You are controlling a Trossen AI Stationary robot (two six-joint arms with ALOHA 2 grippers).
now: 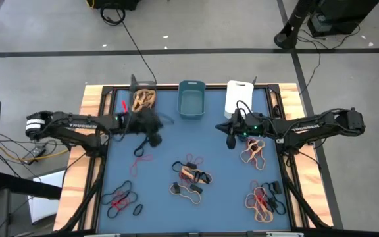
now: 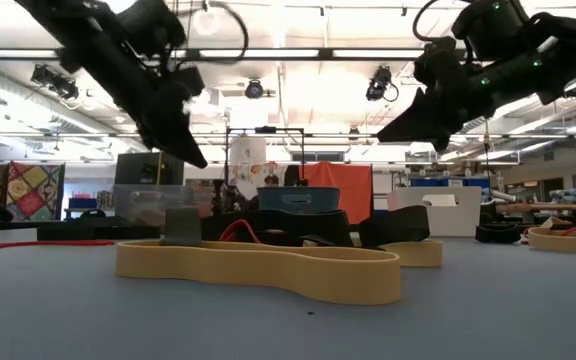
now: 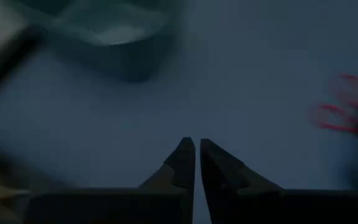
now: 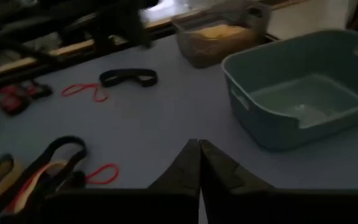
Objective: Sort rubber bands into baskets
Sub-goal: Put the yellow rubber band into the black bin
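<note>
High view: thin, floppy tan, black and red rubber bands (image 1: 191,172) tangle on the blue desk (image 1: 170,141); both tools, left (image 1: 151,136) and right (image 1: 231,139), pinched empty; hook a single strand.

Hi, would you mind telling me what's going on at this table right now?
Two robot arms are sorting rubber bands into baskets. The dark basket already holds tan bands; the teal basket looks empty, and the white basket stands beside it. Clusters of bands lie across the blue mat. The left gripper and right gripper are both shut with nothing between their fingers, raised above the mat near the baskets.
</note>
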